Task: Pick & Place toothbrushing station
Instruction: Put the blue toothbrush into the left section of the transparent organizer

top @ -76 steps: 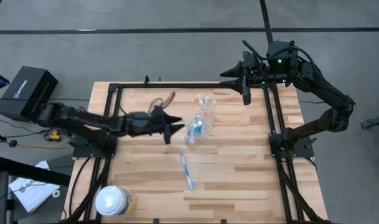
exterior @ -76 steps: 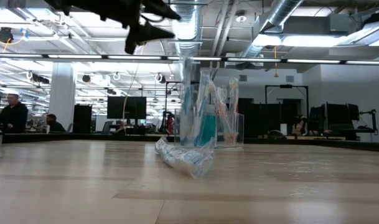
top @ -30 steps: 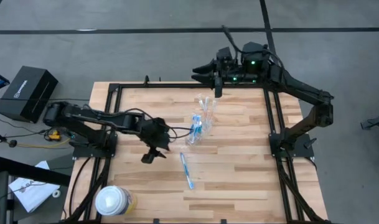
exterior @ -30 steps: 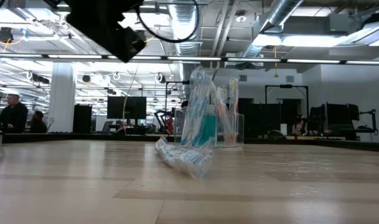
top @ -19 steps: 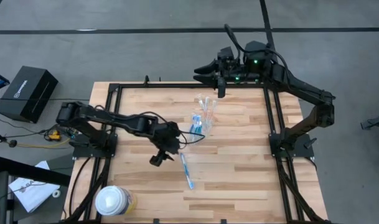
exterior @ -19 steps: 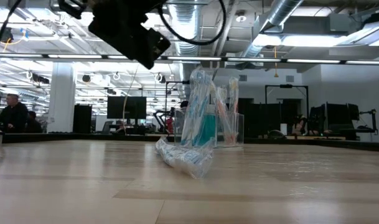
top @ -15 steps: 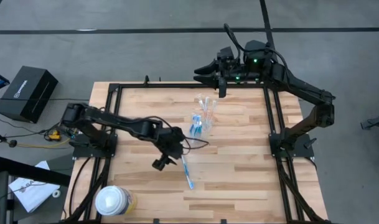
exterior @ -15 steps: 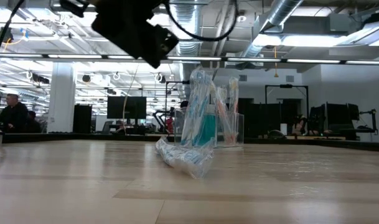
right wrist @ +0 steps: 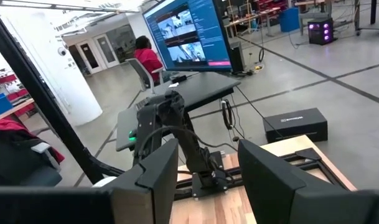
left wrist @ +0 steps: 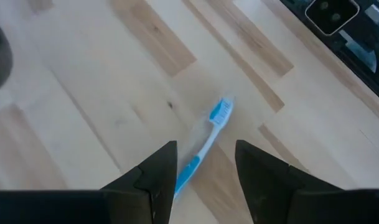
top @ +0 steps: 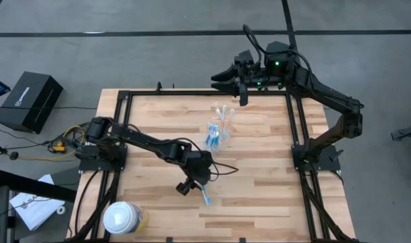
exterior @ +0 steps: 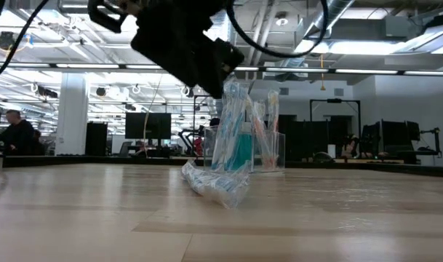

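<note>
Step in hand: picking the loose blue toothbrush (top: 202, 186) off the counter (top: 259, 182). It lies flat on the wood, well apart from the clear cup (top: 222, 120), on the side toward the white-lidded container (top: 121, 218). The cup stands upright and holds more brushes, with the blue tubes (top: 212, 137) just beside it.

My left gripper (left wrist: 203, 167) hovers above the brush, fingers apart and empty; in the left wrist view the handle runs into the gap between them, bristle end pointing away.

My right gripper (right wrist: 203, 167) waits past the far counter edge beyond the cup, fingers apart, holding nothing.

Notes for a good grasp:
- Fingers should straddle the handle, not the bristle head.
- Brush is thin and lies flat: I judge I must go low, nearly to the wood, before closing.
- Close slowly; risk is the handle skidding or rolling out sideways.
- Lift straight, then carry toward the cup.
</note>
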Controlling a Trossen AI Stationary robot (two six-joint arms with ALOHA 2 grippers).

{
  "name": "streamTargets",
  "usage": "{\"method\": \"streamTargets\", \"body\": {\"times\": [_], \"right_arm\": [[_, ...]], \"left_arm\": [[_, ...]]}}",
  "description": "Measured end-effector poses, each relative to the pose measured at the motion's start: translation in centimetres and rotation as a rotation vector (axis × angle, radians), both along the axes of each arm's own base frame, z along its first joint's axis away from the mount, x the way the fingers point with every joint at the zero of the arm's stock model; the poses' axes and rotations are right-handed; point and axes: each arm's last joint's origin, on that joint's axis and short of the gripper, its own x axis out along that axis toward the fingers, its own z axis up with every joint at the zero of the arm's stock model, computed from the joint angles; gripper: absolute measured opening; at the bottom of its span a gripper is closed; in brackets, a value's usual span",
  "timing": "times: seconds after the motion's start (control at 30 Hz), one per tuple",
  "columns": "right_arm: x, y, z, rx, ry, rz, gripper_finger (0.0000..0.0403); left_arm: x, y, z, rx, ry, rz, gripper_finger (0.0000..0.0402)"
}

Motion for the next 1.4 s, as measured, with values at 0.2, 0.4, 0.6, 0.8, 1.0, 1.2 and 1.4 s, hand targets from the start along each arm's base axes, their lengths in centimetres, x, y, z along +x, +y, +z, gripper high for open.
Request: {"method": "streamTargets", "body": {"times": [0.2, 0.4, 0.6, 0.8, 1.0, 1.2, 1.4], "right_arm": [[0.0, 0.1, 0.0, -0.019, -0.002, 0.019, 0.0159], [0.0, 0.0, 0.0, -0.026, 0.001, 0.021, 0.0159], [-0.1, -0.1, 0.0, -0.041, 0.0, 0.02, 0.0159], [-0.1, -0.1, 0.0, -0.045, 0.0, 0.021, 0.0159], [-0.1, -0.1, 0.0, -0.053, -0.001, 0.021, 0.0159], [-0.1, -0.1, 0.0, -0.052, -0.001, 0.021, 0.0159], [-0.1, -0.1, 0.0, -0.053, -0.002, 0.021, 0.0159]], "left_arm": [[0.9, -0.6, -2.2, 0.006, 0.035, -0.022, 0.0156], [1.5, -1.1, -3.0, 0.007, 0.001, -0.059, 0.0156], [1.9, -1.4, -4.2, -0.01, 0.007, -0.075, 0.0156], [2.0, -2.4, -5.8, -0.023, 0.04, -0.108, 0.0156], [2.1, -3.0, -6.8, -0.02, 0.045, -0.119, 0.0156], [2.8, -2.9, -6.5, -0.011, -0.025, -0.101, 0.0156], [2.8, -2.9, -6.5, -0.021, -0.035, -0.106, 0.0156]]}}
